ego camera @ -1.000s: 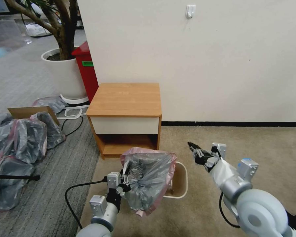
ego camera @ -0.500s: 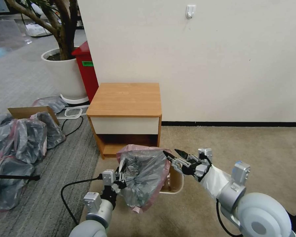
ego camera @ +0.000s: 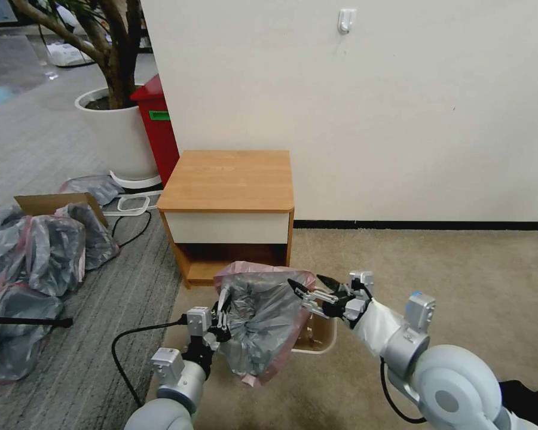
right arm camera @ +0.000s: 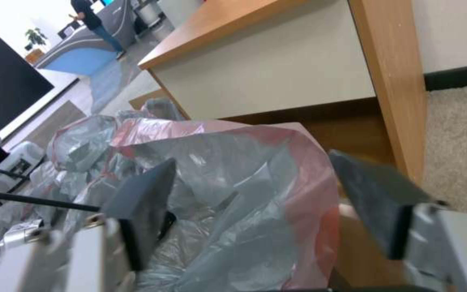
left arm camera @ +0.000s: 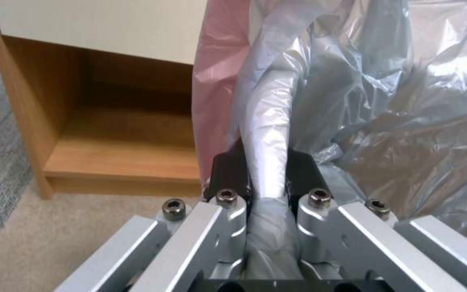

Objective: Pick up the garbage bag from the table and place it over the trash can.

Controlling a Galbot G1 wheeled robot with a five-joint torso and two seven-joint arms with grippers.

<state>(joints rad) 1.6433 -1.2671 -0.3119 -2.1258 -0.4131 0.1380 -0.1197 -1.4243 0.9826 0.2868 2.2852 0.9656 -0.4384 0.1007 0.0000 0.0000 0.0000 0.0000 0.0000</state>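
The garbage bag (ego camera: 262, 322), translucent grey with a pink rim, hangs open above the floor in front of the table (ego camera: 227, 179). My left gripper (ego camera: 221, 318) is shut on the bag's left rim; the left wrist view shows bunched plastic (left arm camera: 266, 134) pinched between its black fingers (left arm camera: 228, 170). My right gripper (ego camera: 306, 280) is open, its jaws on either side of the bag's pink right rim (right arm camera: 304, 190). The cream trash can (ego camera: 324, 337) stands on the carpet under that gripper, partly hidden by the bag.
A heap of grey bags with a cardboard box (ego camera: 36, 251) lies on the left floor. A red bin (ego camera: 156, 128) and a white planter (ego camera: 118, 134) stand behind the table. A black cable (ego camera: 125, 340) runs by my left arm. Open beige carpet (ego camera: 460, 269) extends right.
My right gripper has swung left from open carpet to the bag's right rim. The left gripper and the bag shifted slightly left.
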